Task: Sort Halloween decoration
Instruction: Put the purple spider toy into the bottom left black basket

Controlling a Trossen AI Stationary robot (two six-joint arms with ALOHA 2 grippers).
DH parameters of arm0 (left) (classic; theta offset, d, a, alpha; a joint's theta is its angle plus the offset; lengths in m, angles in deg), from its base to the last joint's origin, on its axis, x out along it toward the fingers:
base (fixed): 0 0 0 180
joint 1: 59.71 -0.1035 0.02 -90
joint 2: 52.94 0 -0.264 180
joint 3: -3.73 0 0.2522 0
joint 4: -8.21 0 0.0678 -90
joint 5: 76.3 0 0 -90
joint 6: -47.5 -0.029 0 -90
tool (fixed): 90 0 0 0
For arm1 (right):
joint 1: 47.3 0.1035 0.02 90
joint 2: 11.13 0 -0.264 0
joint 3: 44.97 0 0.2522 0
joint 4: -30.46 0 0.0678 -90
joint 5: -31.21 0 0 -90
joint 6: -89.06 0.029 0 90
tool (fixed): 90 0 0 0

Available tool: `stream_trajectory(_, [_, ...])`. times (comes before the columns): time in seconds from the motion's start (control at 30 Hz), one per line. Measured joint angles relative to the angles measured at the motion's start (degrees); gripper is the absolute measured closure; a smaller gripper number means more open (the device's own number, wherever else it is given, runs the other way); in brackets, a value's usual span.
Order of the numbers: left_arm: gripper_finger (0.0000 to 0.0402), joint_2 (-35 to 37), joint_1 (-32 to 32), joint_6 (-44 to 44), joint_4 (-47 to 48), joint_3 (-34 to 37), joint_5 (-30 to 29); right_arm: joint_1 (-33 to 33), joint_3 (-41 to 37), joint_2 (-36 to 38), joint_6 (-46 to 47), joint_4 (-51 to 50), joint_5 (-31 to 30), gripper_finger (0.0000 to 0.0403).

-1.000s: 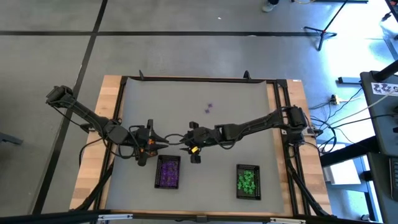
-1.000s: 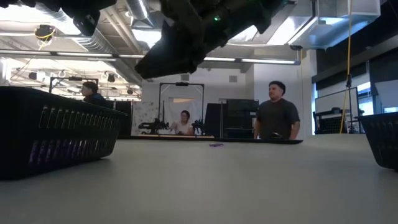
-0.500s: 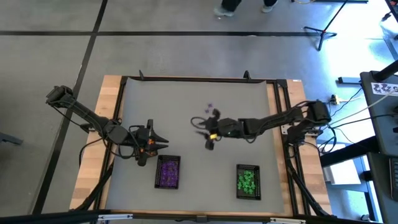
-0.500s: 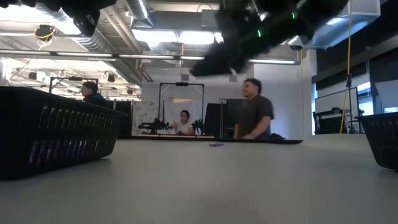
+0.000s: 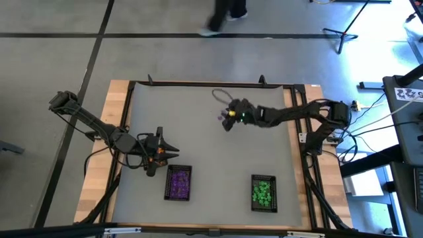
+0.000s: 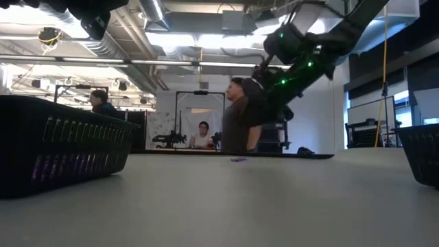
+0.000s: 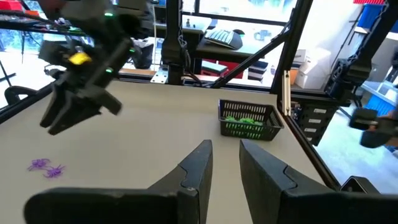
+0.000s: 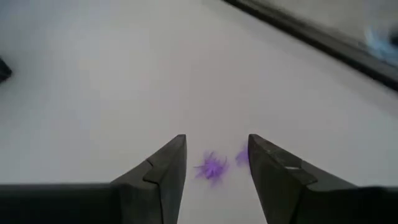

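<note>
Two purple Halloween decorations (image 8: 212,167) lie loose on the grey mat toward the table's far middle; the left wrist view shows them too (image 7: 46,167). My right gripper (image 5: 227,123) hovers open just over them, slanting down, and they show between and just beyond its fingertips (image 8: 216,149). It touches nothing. My left gripper (image 5: 169,151) waits at the left, above the mat, open (image 7: 225,146) and empty. A black mesh tray of purple trinkets (image 5: 178,183) and another of green ones (image 5: 264,193) stand on the mat near the front edge.
The black frame rail (image 5: 211,84) runs along the mat's far edge, close behind my right gripper. In the low view the purple tray's wall (image 6: 62,151) fills the left and the green tray's (image 6: 422,154) the right. A person (image 6: 240,120) walks in the room behind.
My right gripper has swung from the mat's middle, close to my left gripper and the purple tray, toward the far edge and to the right. It has rolled and come down a little, and is now over the loose purple trinkets. Its fingers have stayed open.
</note>
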Motion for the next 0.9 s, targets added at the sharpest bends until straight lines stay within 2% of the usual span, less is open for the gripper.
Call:
stream_trajectory(0.1, [0.0327, -0.01, 0.00, 0.00, -0.04, 0.00, 0.00, -4.41, -0.01, -0.37, 1.40, -1.05, 6.71, 0.0233])
stream_trajectory(0.23, [0.0327, -0.01, 0.00, 0.00, -0.02, -0.01, 0.00, -7.61, 0.62, -0.40, 2.56, -1.69, 10.28, 0.0233])
stream_trajectory(0.37, [0.0327, 0.01, 0.00, 0.00, -0.02, -0.01, 0.00, -7.10, 6.04, -0.40, -0.60, -11.21, 9.27, 0.0233])
stream_trajectory(0.47, [0.0327, -0.01, 0.00, 0.00, -0.03, 0.01, 0.00, -4.61, 11.11, -1.09, -3.40, -19.86, 2.05, 0.0233])
stream_trajectory(0.57, [0.0327, -0.01, 0.00, 0.00, -0.04, 0.00, 0.00, -3.77, 14.84, -2.35, -3.96, -24.36, -0.59, 0.0233])
stream_trajectory(0.73, [0.0327, -0.02, 0.00, 0.00, 0.15, 0.01, -0.09, -6.49, 17.43, -6.38, -2.31, -25.69, 8.08, 0.0233])
stream_trajectory(0.9, [0.0327, 0.01, 0.00, 0.00, -0.06, -0.01, -0.07, -9.00, 18.21, -11.50, -1.70, -24.94, 10.72, 0.0233])
